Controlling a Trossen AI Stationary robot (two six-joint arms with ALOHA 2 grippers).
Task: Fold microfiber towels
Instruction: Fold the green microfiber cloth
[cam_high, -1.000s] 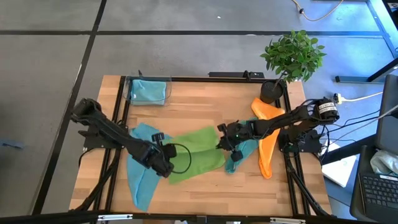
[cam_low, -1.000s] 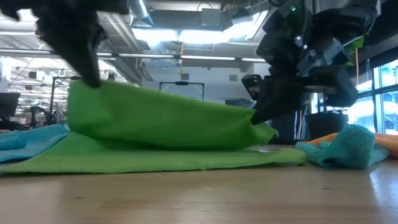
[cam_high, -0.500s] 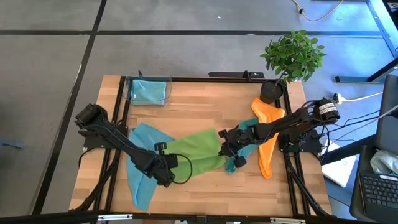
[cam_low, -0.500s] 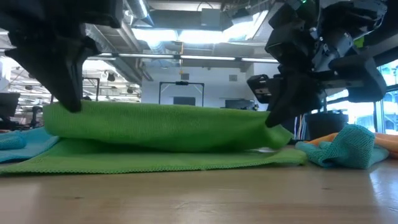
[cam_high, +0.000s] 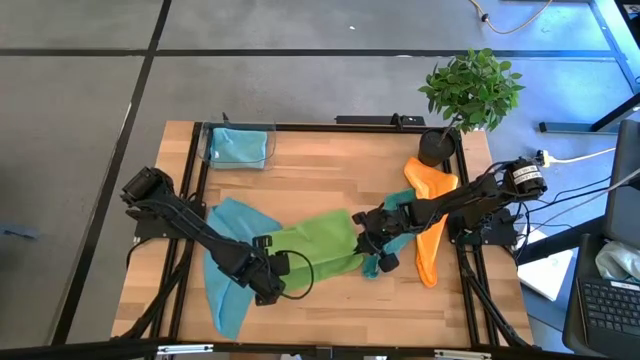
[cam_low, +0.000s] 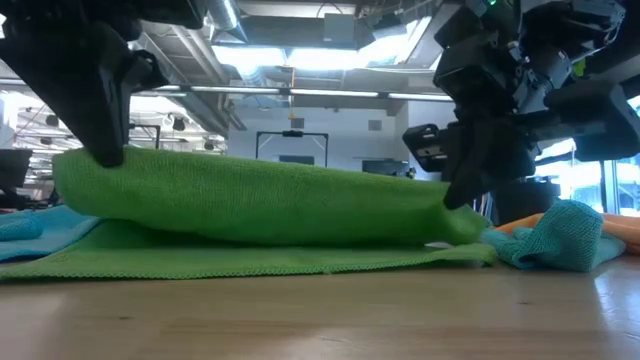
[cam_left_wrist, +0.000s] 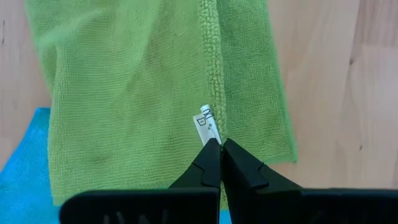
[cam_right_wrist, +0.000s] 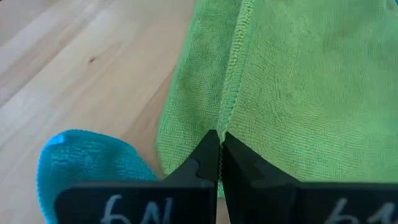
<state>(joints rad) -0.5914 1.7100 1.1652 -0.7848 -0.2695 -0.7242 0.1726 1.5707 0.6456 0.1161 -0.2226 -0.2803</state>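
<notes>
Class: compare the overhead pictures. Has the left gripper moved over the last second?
Yes. The left gripper, pinching the green towel, moved toward the table's near edge, away from the plant.

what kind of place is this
Most likely a robotics lab or workshop in an industrial hall. A wooden table in a black frame stands on bare concrete floor, exposed ceiling ducts run overhead in the low view, and a laptop with loose cables sits beside the rig.

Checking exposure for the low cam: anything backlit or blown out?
Low view: ceiling lights glare white and both arms read as black silhouettes; the green towel stays well lit. High view: even light, soft shadows on the table.
</notes>
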